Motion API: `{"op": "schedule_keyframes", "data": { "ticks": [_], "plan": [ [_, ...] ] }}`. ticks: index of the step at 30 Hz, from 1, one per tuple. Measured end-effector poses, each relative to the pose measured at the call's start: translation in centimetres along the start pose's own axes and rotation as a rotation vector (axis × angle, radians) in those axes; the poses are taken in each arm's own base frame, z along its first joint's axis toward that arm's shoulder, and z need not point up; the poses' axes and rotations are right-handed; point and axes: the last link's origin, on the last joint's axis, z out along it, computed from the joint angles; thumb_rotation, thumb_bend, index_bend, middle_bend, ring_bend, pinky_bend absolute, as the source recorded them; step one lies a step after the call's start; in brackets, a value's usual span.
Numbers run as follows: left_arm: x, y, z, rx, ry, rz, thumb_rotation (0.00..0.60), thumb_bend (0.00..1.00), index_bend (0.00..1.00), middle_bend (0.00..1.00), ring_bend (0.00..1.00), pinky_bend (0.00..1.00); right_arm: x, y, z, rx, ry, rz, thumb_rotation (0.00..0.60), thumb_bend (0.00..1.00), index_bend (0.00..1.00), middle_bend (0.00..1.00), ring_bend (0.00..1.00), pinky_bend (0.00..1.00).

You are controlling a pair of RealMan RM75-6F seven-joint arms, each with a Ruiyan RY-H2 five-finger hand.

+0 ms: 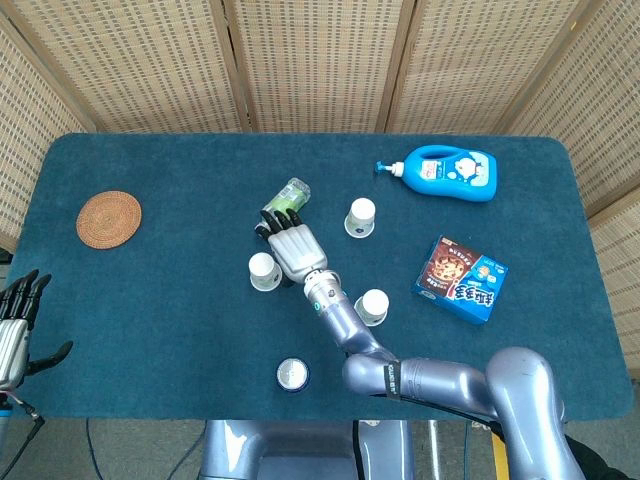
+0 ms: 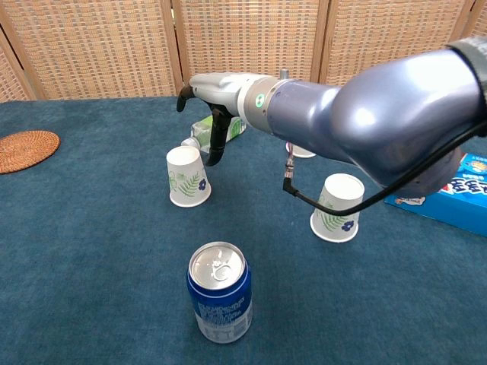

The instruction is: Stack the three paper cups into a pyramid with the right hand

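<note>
Paper cups stand upside down and apart on the blue table cloth (image 1: 150, 300), none stacked: the left cup (image 1: 264, 271) sits just beside the right hand, the near cup (image 1: 374, 306) stands close by the right forearm (image 1: 345, 325), and the far cup (image 1: 361, 217) is further back, toward the lotion bottle. In the chest view the left cup (image 2: 188, 176) and near cup (image 2: 337, 207) show green leaf prints, while the far cup is mostly hidden behind the arm.

Right hand (image 1: 293, 246) hovers flat above the cloth between the left cup and far cup, its fingers spread and holding nothing, fingertips reaching toward a green bottle (image 1: 287, 198) lying on its side. Left hand (image 1: 18, 320) hovers at the table's left edge, fingers apart and empty.

A blue soda can (image 2: 220, 292) stands near the front edge. A woven coaster (image 1: 109, 218), a blue lotion bottle (image 1: 447, 172) and a snack box (image 1: 461, 279) lie farther out.
</note>
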Motion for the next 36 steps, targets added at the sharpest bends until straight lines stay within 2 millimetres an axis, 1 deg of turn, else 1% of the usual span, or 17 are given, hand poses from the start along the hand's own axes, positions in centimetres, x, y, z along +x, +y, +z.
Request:
{"op": "schedule_keyframes", "data": {
  "ticks": [7, 13, 20, 22, 24, 26, 30, 36],
  "plan": [
    [-0.1, -0.2, 0.2, 0.011, -0.009, -0.001, 0.6, 0.24, 0.0, 0.0, 0.0, 0.07, -1.3, -0.7, 1.2, 0.012, -0.031, 0.0, 0.6, 0.12, 0.27, 0.0, 0.0, 0.1],
    [-0.3, -0.3, 0.2, 0.012, -0.014, 0.0, 0.6, 0.24, 0.0, 0.0, 0.0, 0.07, -2.7, -0.8, 1.4, 0.014, -0.062, 0.004, 0.6, 0.12, 0.27, 0.0, 0.0, 0.1],
    [-0.2, -0.2, 0.2, 0.009, -0.014, -0.002, 0.6, 0.24, 0.0, 0.0, 0.0, 0.07, -3.5, -0.9, 1.9, 0.014, -0.07, 0.003, 0.6, 0.12, 0.28, 0.0, 0.0, 0.1],
    [-0.2, -0.3, 0.2, 0.01, -0.014, -0.002, 0.6, 0.24, 0.0, 0.0, 0.0, 0.07, -3.7, -0.9, 2.0, 0.013, -0.072, 0.001, 0.6, 0.12, 0.32, 0.0, 0.0, 0.11],
    [-0.2, -0.3, 0.1, 0.012, -0.014, -0.003, 0.6, 0.24, 0.0, 0.0, 0.0, 0.07, -3.9, -1.0, 2.1, 0.014, -0.071, 0.001, 0.6, 0.12, 0.39, 0.0, 0.0, 0.12],
    [-0.1, -0.4, 0.2, 0.013, -0.012, -0.004, 0.6, 0.24, 0.0, 0.0, 0.0, 0.07, -4.1, -1.1, 2.1, 0.014, -0.067, 0.002, 0.6, 0.12, 0.44, 0.0, 0.0, 0.12],
    [-0.1, -0.3, 0.2, 0.009, -0.011, -0.005, 0.6, 0.24, 0.0, 0.0, 0.0, 0.07, -4.4, -1.2, 2.1, 0.016, -0.064, 0.004, 0.6, 0.11, 0.52, 0.01, 0.0, 0.13],
    [0.0, -0.2, 0.0, 0.003, -0.008, -0.01, 0.6, 0.24, 0.0, 0.0, 0.0, 0.07, -3.7, -1.6, 1.9, 0.026, -0.03, -0.002, 0.6, 0.12, 0.62, 0.07, 0.0, 0.16]
  ]
}}
